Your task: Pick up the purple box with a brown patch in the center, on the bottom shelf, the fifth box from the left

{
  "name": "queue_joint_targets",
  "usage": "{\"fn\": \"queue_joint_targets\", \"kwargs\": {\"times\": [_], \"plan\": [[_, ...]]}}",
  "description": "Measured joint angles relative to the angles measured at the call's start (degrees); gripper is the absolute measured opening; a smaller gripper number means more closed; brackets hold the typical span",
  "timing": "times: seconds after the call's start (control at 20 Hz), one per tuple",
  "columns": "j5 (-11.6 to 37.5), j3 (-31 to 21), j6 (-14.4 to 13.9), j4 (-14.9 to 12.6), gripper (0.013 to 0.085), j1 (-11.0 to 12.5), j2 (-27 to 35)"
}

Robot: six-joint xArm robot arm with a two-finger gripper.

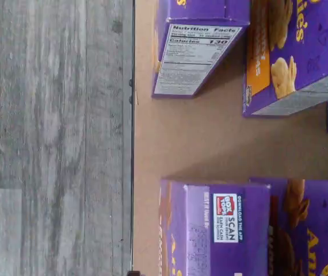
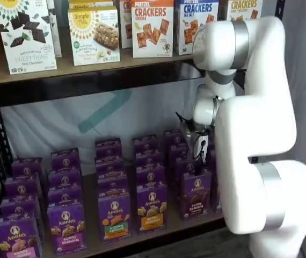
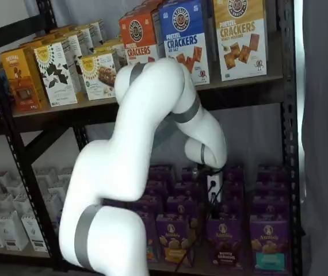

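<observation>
Item: my end effector (image 2: 195,141), white body with black fingers, hanging over a purple carton in the front row; partly hidden by my own arm in both shelf views, though its fingers seem to stand apart with nothing between them.

Item: the upright purple carton with a dark brown centre patch (image 2: 196,193), in the front row on the brown wooden bottom shelf (image 2: 164,232), towards the right, just right of a purple carton with a yellow centre (image 2: 152,207).

Item: purple carton with a nutrition panel (image 1: 195,49), seen from my wrist, near the board's front edge above grey plank flooring (image 1: 49,138).
</observation>
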State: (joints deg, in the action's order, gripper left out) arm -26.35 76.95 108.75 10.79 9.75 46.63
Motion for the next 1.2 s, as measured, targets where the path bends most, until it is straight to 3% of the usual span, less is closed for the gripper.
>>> {"fn": "queue_joint_targets", "kwargs": {"times": [0.05,0.1,0.15,0.2,0.55,0.8,1.2], "plan": [[0.3,-0.2,-1.3,-1.5,0.0850,0.0,0.0],[1.8,-1.2,-5.5,-6.6,0.0850,0.3,0.0],[2.9,-2.0,-7.5,-9.3,0.0850,0.4,0.1],[3.7,-2.6,-8.2,-10.2,0.0850,0.6,0.2],[6.8,-4.9,-7.6,-10.0,0.0850,0.9,0.8],[6.8,-4.2,-3.8,-5.8,0.0850,0.9,1.1],[4.3,-0.2,-7.6,-10.0,0.0850,0.9,3.4]]}}
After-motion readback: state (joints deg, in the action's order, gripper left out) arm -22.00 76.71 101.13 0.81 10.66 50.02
